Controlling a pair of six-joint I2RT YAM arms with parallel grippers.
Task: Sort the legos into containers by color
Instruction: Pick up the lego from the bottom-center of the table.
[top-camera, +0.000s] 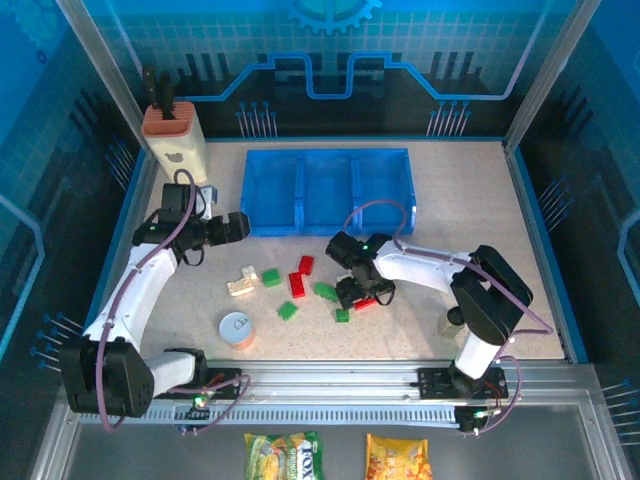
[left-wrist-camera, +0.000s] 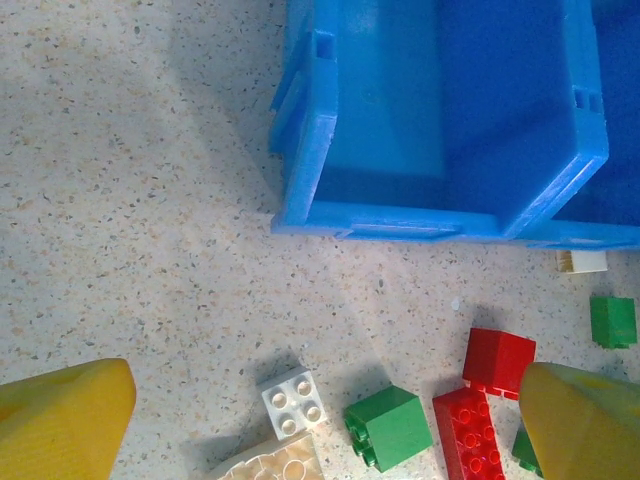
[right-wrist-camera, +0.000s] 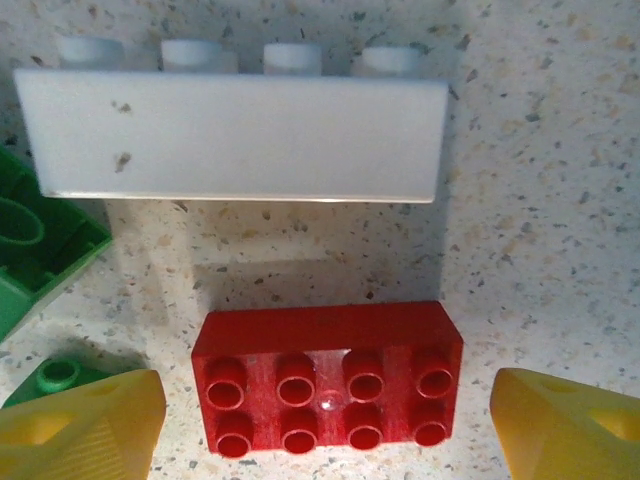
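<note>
The legos (top-camera: 298, 284) lie scattered on the table (top-camera: 470, 200) just in front of the blue tray (top-camera: 326, 153), between the two arms. One red brick (right-wrist-camera: 327, 380) sits studs up between the spread fingers of the right gripper (right-wrist-camera: 325, 425), with a gap on each side. A white brick (right-wrist-camera: 235, 135) lies just beyond it. The left gripper (left-wrist-camera: 320, 420) hovers wide open near the tray's left corner, above white, green and red pieces.

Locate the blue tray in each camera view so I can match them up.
Top external: blue tray, far middle of the table.
Left wrist: blue tray, upper right, its near left corner and left compartment.
Shared landmark: the green brick next to the white brick.
</note>
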